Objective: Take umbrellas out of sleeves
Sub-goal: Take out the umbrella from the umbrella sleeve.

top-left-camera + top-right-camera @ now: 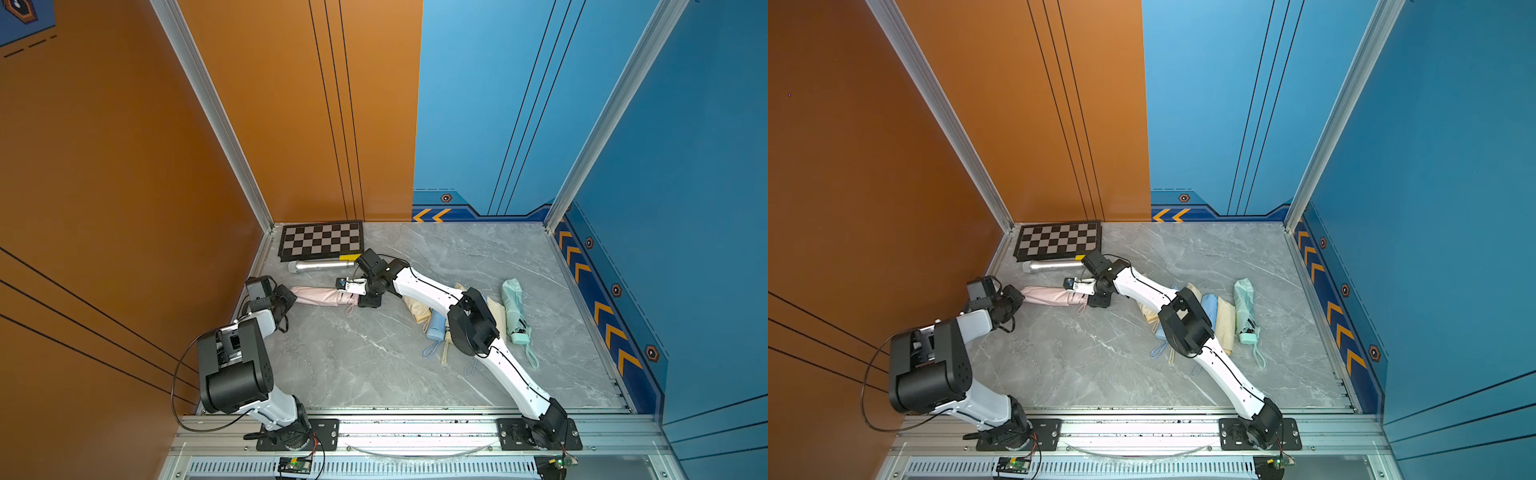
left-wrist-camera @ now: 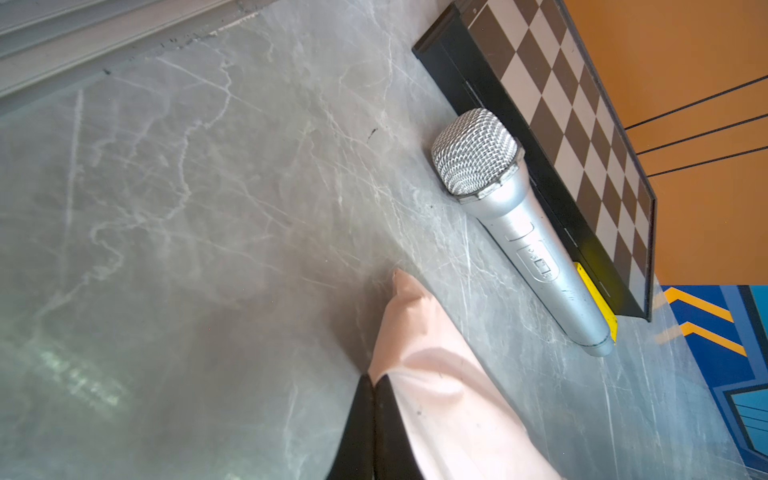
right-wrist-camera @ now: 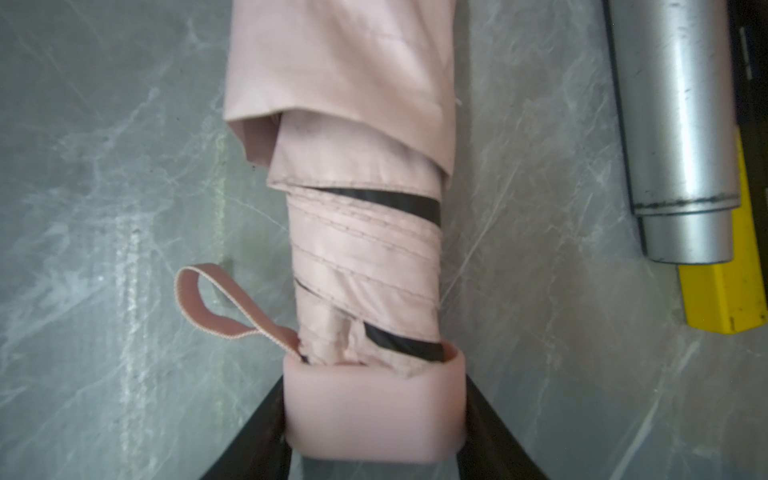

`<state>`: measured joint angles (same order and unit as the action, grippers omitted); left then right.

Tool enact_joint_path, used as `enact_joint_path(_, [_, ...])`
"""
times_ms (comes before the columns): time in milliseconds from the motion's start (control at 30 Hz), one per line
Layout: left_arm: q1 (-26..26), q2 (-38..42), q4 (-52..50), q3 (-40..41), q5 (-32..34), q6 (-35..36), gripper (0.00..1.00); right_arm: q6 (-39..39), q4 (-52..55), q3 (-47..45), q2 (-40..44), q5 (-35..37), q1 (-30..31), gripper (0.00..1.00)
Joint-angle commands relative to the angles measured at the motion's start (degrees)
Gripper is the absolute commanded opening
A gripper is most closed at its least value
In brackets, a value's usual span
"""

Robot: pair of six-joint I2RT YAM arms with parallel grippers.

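Note:
A pink umbrella [image 3: 365, 257] lies on the grey table, most of it still inside its smooth pink sleeve [image 1: 320, 295] [image 3: 340, 62]. My right gripper [image 3: 374, 419] [image 1: 365, 300] is shut on the umbrella's stubby pink handle [image 3: 374, 411], one black finger on each side. The wrist cord [image 3: 208, 303] loops out beside it. At the opposite end, my left gripper [image 2: 374, 380] [image 1: 286, 301] pinches the sleeve's fabric [image 2: 436, 395] with its jaws pressed together. A mint umbrella [image 1: 515, 311] lies bare at the right. Cream [image 1: 415, 309] and light blue [image 1: 438, 326] bundles are partly hidden under my right arm.
A silver microphone [image 1: 320, 266] [image 2: 519, 216] lies just behind the pink sleeve, against a folded chessboard [image 1: 320, 241] with a yellow block [image 3: 723, 291] at its edge. The orange wall stands close on the left. A metal rail [image 1: 415, 428] runs along the front.

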<state>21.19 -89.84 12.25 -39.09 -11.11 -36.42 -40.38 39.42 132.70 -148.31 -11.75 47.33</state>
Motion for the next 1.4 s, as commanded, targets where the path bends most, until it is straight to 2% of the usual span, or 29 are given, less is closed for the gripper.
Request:
enact_joint_path(0, [0.9,-0.6,0.3,-1.5,1.2,1.4,0.0,-1.7,3.7,-2.5,1.1,3.0,-1.0,0.27])
enact_joint_path(1367, [2.8,-2.7,0.3,-2.1,0.1,3.6,0.0,-2.3,3.7,-11.1,7.3,5.1,-2.3,0.27])
